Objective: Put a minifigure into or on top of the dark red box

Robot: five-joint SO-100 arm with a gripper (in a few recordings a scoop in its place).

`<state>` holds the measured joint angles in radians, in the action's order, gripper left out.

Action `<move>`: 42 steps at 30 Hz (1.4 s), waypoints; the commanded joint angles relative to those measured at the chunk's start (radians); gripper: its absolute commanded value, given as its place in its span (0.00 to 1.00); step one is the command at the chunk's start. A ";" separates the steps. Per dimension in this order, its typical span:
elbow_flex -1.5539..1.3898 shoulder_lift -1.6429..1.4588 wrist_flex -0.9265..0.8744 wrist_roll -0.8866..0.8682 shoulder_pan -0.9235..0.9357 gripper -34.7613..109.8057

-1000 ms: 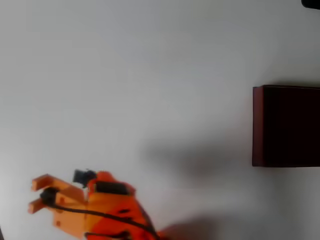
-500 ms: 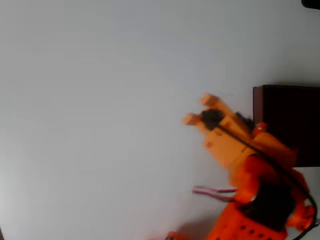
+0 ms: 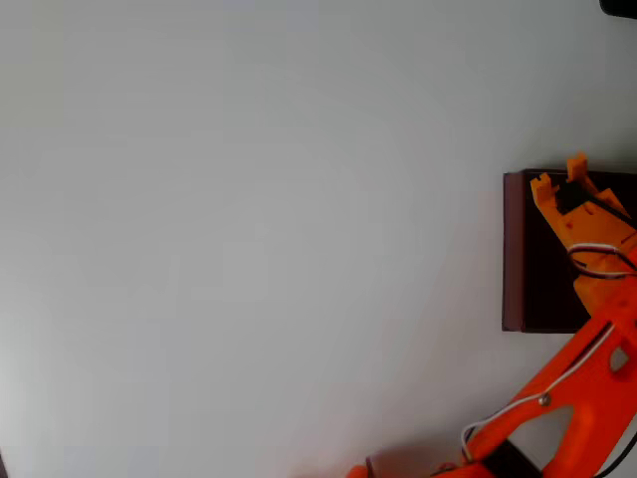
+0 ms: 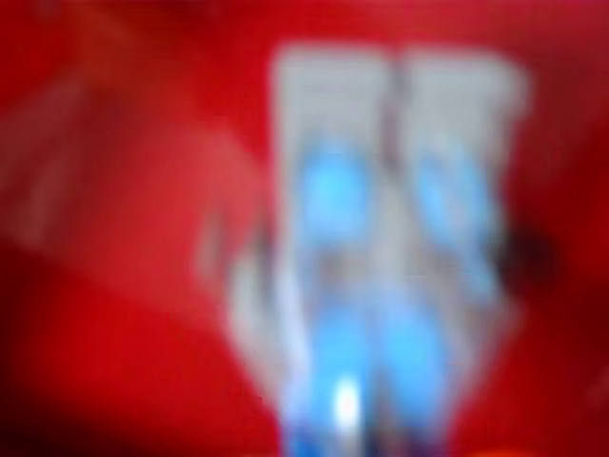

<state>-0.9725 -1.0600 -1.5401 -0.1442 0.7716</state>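
Overhead view: gripper (image 3: 559, 177) sits over the upper-left part of the box (image 3: 514, 249), which lies at the right edge of the white worktop (image 3: 249, 229). The two orange tips stand a little apart with something dark between them; too small to tell what it is, so I cannot tell whether the jaws are clenched on anything or released.

Wrist view: heavily blurred. A blue and pale grey shape, probably the minifigure (image 4: 381, 276), fills the centre against a red ground. It looks very close to the camera, which would fit it being held, but the blur rules out certainty. Contact with the box cannot be judged.

Progress, as a judgement: transport looks finished, with the arm (image 3: 567, 398) reaching across the box's lower edge and the gripper above the dark interior. Left to do: let the figure go into or onto the box, then clear the arm. Drop not confirmed.

Writing, brands, labels: none legible in either view.
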 commanded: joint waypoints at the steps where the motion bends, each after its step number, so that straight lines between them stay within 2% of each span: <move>1: 0.074 0.006 -0.035 0.008 0.018 0.32; 6: 0.049 -0.097 -0.089 0.026 -0.032 0.32; 9: -0.071 -0.268 -0.098 0.071 -0.101 0.32; 13: -0.357 -0.574 -0.066 0.152 -0.250 0.28; 18: -0.856 -1.071 0.081 0.216 -0.526 0.25; 22: -1.200 -1.476 0.149 0.198 -0.739 0.24; 25: -1.353 -1.721 0.167 0.206 -0.907 0.24; 29: -1.427 -1.782 0.164 0.176 -1.065 0.24; 34: -1.621 -1.805 0.272 0.152 -1.198 0.24; 37: -1.795 -1.987 0.314 0.138 -1.287 0.24; 40: -1.942 -2.293 0.190 0.117 -1.331 0.24; 42: -1.947 -2.303 0.173 0.120 -1.364 0.24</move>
<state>-2.8762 -3.2566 -1.3284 -0.0046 -0.5492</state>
